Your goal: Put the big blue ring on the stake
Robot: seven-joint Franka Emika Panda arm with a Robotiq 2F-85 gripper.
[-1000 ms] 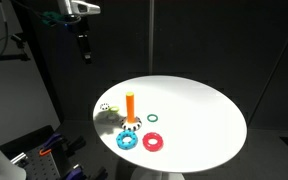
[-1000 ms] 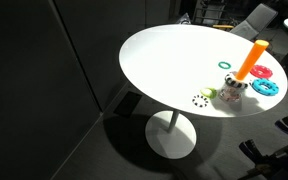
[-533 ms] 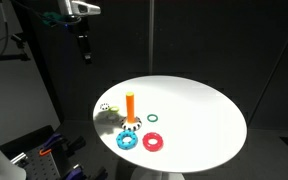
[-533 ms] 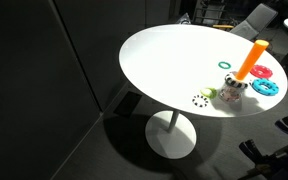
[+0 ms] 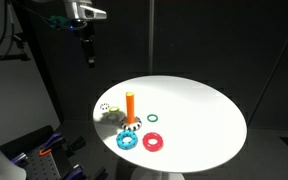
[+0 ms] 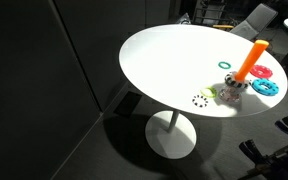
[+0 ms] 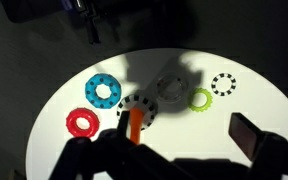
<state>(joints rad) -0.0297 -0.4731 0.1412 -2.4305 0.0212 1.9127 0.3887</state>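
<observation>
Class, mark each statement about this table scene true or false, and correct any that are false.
1. The big blue ring sits on the stake. False: it lies flat on the table, next to the red ring.
2. The stake stands upright. True.
3. The end effector grips the red ring. False: it hangs high above the table, clear of all the rings.
4. The small green ring lies on the table apart from the stake. True.
</observation>
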